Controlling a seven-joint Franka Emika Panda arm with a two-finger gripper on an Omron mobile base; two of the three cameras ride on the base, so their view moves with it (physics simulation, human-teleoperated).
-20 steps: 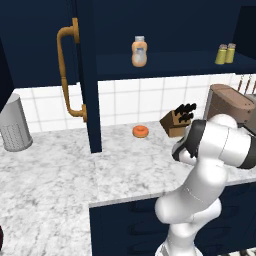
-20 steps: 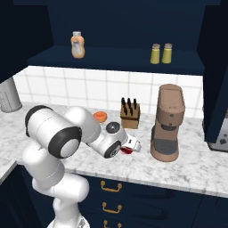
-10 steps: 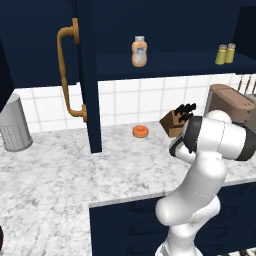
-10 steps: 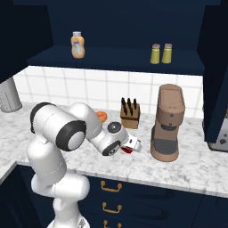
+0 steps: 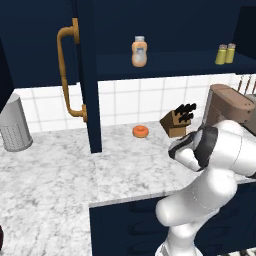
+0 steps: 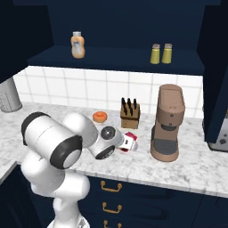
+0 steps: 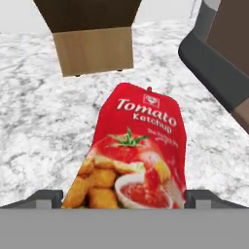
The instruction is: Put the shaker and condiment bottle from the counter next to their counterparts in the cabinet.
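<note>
The condiment bottle (image 7: 138, 146), a red ketchup squeeze bottle, lies on the marbled counter (image 5: 125, 170) in front of the knife block. My gripper (image 7: 125, 197) is open, with one fingertip on each side of the bottle's base. In the right base view the gripper (image 6: 128, 143) is low over the condiment bottle (image 6: 129, 136), left of the coffee machine. In the cabinet (image 5: 85, 75), two olive-yellow shakers (image 6: 155, 53) stand side by side on the shelf. A plump pale orange bottle (image 6: 78, 44) stands further left on that shelf.
A wooden knife block (image 6: 130, 114) and an orange donut (image 6: 100, 116) sit behind the bottle. The brown coffee machine (image 6: 168, 122) stands close on the right. A grey perforated canister (image 5: 15, 125) is at the far left. The open cabinet door carries an orange-brown handle (image 5: 67, 75).
The arm's elbow has shifted slightly. The hand stays low at the red bottle, and the bottle has not moved.
</note>
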